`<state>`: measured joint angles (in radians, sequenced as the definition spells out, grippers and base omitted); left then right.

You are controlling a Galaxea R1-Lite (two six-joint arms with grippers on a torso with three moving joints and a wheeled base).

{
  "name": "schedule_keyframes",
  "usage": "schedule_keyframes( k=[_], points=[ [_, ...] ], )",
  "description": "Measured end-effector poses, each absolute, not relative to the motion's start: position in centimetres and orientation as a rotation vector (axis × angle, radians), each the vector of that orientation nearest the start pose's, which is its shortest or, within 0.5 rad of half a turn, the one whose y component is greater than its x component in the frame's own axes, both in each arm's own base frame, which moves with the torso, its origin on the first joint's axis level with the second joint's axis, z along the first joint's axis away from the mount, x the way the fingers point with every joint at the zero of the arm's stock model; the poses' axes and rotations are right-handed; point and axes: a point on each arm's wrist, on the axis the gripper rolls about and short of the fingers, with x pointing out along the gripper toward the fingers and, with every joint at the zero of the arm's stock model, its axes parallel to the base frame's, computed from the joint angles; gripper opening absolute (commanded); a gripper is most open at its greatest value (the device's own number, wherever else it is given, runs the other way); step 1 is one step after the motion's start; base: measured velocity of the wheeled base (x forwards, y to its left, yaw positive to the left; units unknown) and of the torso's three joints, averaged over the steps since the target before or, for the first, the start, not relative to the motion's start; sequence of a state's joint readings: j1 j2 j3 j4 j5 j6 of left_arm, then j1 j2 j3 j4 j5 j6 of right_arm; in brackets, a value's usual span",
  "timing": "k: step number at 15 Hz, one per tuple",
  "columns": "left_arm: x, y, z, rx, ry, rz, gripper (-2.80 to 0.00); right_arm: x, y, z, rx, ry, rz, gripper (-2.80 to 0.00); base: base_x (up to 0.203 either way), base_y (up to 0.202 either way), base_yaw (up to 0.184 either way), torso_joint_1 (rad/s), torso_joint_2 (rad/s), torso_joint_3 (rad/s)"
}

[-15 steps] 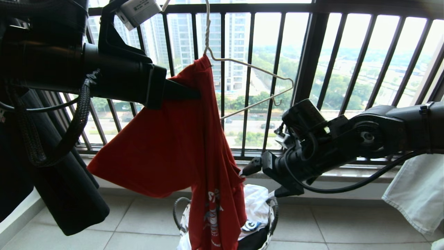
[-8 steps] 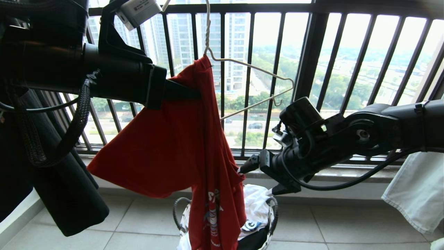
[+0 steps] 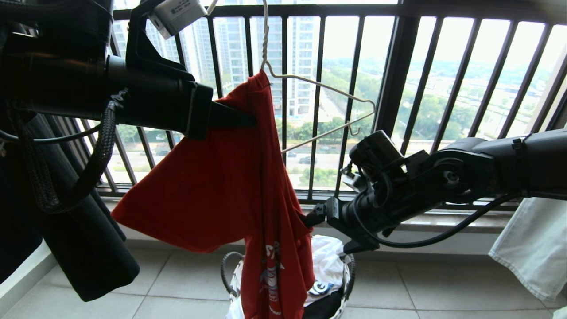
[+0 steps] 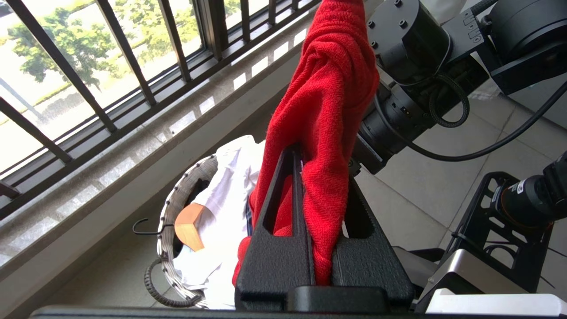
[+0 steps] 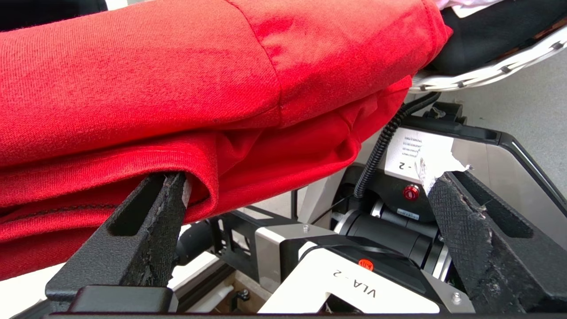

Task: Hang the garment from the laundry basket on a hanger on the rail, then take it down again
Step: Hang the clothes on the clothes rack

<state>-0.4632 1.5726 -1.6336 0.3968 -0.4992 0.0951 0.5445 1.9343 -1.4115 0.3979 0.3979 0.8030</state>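
Note:
The garment [image 3: 212, 186], a red T-shirt, hangs bunched over one shoulder of the cream hanger [image 3: 328, 91]. The hanger's twisted neck runs out of the top of the head view, so the rail is out of view. My left gripper [image 3: 253, 119] is shut on the garment [image 4: 328, 88] just below the collar, with cloth pinched between its jaws [image 4: 319, 166]. My right gripper [image 3: 325, 235] stands wide open at the shirt's right edge, above the laundry basket [image 3: 349, 274]. One of its fingers [image 5: 164, 204] touches a fold of the garment [image 5: 177, 79]; the other is free.
Dark window railing [image 3: 390, 88] stands behind the hanger. The basket [image 4: 170, 212] holds white clothes [image 3: 328, 261] and a wooden hanger end [image 4: 189, 226]. A pale cloth [image 3: 531, 248] hangs at the right, a black garment [image 3: 79, 248] at the left. My own base [image 5: 354, 274] is below.
My right arm has moved left toward the garment, bringing its open fingers up to the shirt's edge. The left gripper, garment and hanger have stayed still.

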Motion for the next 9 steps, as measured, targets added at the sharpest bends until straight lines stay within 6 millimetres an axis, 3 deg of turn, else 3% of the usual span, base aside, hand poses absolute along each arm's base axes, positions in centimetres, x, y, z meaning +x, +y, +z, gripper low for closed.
schedule_keyframes(
  k=[1, 2, 9],
  points=[
    [23.18, -12.78, 35.31, 0.081, 0.303, -0.969, -2.80, 30.09, 19.24, 17.77, 0.616, 1.241, 0.440, -1.02, 0.000, 0.000, 0.000, 0.000, 0.00, 0.000],
    [23.18, -12.79, 35.31, 0.081, 0.303, -0.969, -2.80, 30.09, 19.28, 17.72, 0.614, 1.242, 0.440, -2.80, 0.000, 0.000, 0.000, 0.000, 0.00, 0.000],
    [23.21, -12.80, 35.29, 0.080, 0.305, -0.968, -2.80, 30.03, 19.23, 17.86, 0.615, 1.238, 0.438, -2.80, 0.000, 0.000, 0.000, 0.000, 0.00, 0.000]
  ],
)
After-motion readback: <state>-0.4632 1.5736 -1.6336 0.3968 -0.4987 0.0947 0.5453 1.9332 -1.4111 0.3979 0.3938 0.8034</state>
